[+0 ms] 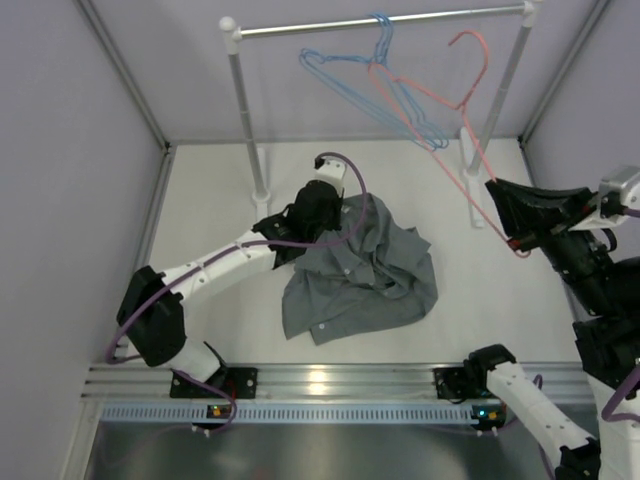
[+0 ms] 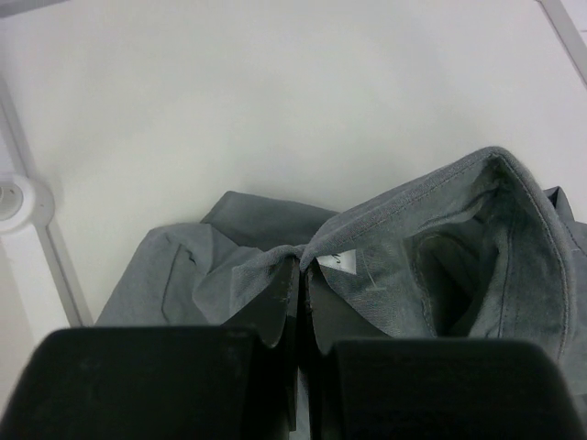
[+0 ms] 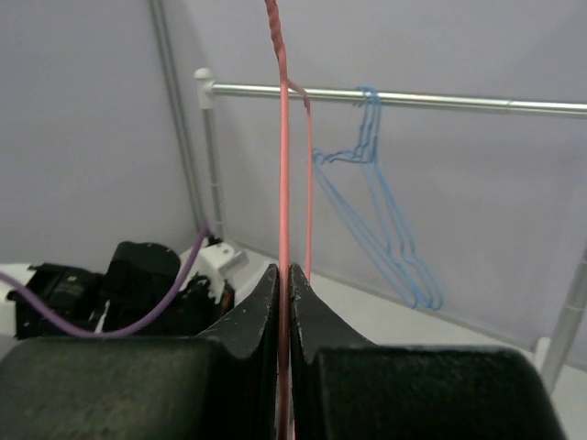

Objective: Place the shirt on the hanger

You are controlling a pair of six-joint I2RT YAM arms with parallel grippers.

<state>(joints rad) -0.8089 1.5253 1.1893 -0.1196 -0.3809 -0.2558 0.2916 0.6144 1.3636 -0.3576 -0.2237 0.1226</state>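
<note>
- The shirt (image 1: 360,270) lies crumpled mid-surface (image 1: 220,300). The left gripper (image 2: 301,275) is clamped on its collar (image 2: 431,215), just beside the white label (image 2: 337,262).
- The right gripper (image 3: 284,275) is closed tight on the thin wire of the pink hanger (image 3: 283,137), holding it off the surface at the far right.
- Risk: the wire is slim and could swivel or slide between the jaws once cloth drags on it.
- Risk: the collar pinch is small, so the soft cloth may slip out or the neck opening may collapse before the hanger's arm enters.
- Risk: the blue hangers (image 1: 385,90) on the rail (image 1: 380,20) hang close by, and the wires could tangle.
- The hanger's long axis slants from the rail down toward the right gripper, with the hook uppermost. Whether the hook touches the rail cannot be told.
- The shirt's collar faces far-left and its hem points toward the arms.
</note>
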